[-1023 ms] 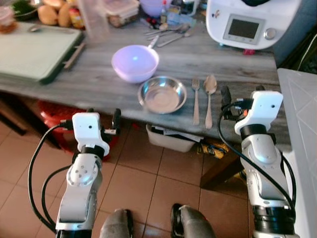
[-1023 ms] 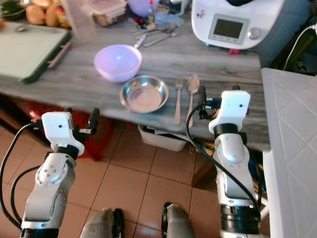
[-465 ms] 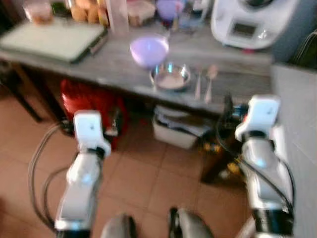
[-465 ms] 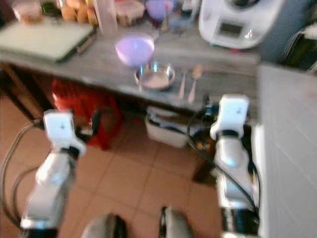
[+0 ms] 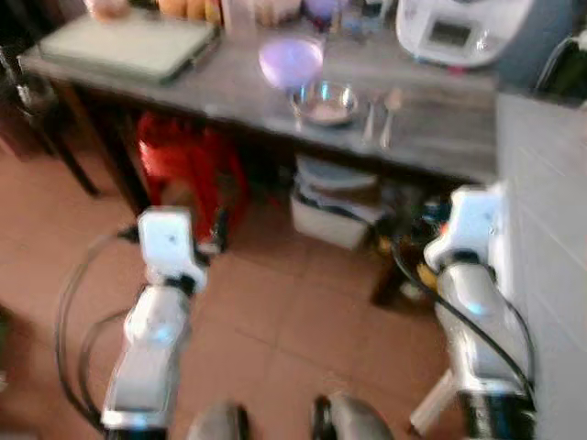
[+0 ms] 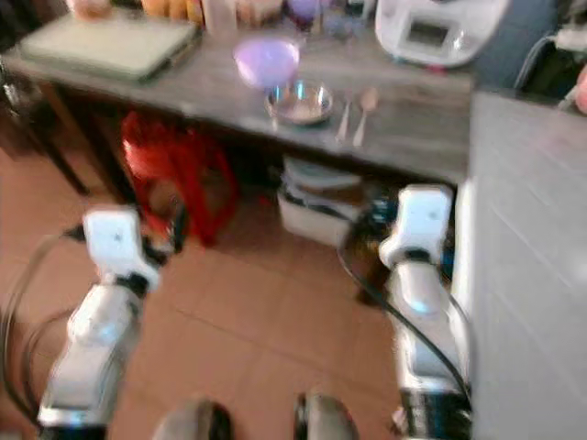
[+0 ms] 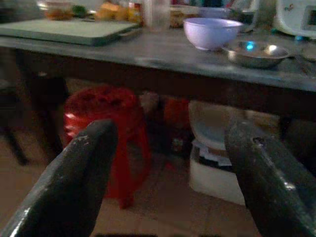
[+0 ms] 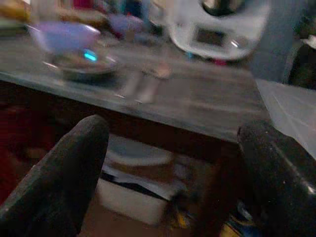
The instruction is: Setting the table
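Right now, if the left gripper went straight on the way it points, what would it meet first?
Likely the red stool under the table. The left gripper is open, below the tabletop and aimed into the space beneath it. Depth is unclear, so this is a guess.

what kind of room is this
Most likely a home kitchen or dining corner. A grey wooden table holds a purple bowl, a metal bowl with a fork and spoon beside it, and a white kitchen machine; the floor is tiled.
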Robot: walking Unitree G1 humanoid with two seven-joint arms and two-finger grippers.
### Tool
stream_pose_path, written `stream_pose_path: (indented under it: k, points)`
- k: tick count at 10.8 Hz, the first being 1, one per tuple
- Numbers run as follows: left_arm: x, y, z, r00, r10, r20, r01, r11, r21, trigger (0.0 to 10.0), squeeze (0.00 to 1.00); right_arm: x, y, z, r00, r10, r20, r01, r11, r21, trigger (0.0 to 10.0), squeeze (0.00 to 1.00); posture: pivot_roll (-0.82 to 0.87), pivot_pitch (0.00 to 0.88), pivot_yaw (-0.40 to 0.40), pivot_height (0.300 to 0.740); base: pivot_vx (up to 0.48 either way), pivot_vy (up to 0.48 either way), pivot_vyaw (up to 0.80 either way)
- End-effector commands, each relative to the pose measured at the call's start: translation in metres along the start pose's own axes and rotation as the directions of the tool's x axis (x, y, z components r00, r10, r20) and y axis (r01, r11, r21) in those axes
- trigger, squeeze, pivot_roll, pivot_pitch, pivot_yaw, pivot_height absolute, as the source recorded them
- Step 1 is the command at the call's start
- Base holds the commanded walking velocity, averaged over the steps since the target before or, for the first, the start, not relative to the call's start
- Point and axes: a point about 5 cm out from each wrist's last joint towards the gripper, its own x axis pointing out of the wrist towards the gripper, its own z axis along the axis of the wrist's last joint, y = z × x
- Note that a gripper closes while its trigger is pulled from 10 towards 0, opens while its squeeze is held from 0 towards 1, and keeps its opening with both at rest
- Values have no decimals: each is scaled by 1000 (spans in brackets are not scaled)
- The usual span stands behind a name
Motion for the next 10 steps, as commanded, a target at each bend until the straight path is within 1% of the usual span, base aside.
stream_pose_path:
  k: [1, 3, 4, 5, 6, 8, 9, 10]
  points:
    - [-1, -2, 1, 1000, -9, 3, 9, 1000, -1, 10000, 0, 1, -1, 5, 1000, 5, 21, -6, 1000, 18, 10000, 0, -34, 123, 3, 740, 0, 0, 0]
    - [-1, -3, 1, 1000, -14, 3, 14, 1000, 0, 10000, 0, 0, 0, 4, 1000, 20, 10, -21, 999, 46, 10000, 16, -33, 130, 3, 740, 0, 0, 0]
    - [-2, -2, 1, 1000, -26, 9, 25, 1000, 9, 10000, 0, 0, 1, 5, 1000, 25, 9, -26, 998, 62, 10000, 1000, -33, 130, 3, 740, 0, 0, 0]
    - [-4, 0, 0, 1000, -28, 4, 28, 999, 16, 10000, 0, -3, 3, 4, 999, 35, 9, -35, 997, 69, 10000, 1000, -35, 130, 0, 740, 0, 0, 0]
    - [-5, -1, 1, 999, -34, 8, 34, 999, 10, 10000, 0, -4, 5, 4, 999, 44, 4, -44, 997, 56, 10000, 1000, -37, 135, -4, 740, 0, 0, 0]
    - [-7, -4, 0, 999, -44, 1, 44, 999, -7, 10000, 0, -2, 1, 5, 999, 53, 4, -54, 996, 65, 10000, 988, -39, 147, -4, 740, 0, 0, -800]
    - [-8, -4, 0, 999, -48, -1, 48, 999, -6, 10000, 0, -2, 0, 6, 999, 47, 3, -47, 997, 54, 10000, 812, -38, 151, -3, 740, 0, 0, -800]
    - [-8, -2, 0, 999, -49, -2, 49, 999, -3, 10000, 0, -4, 2, 3, 999, 49, -9, -48, 997, 52, 10000, 0, -37, 152, -3, 740, 0, 0, -800]
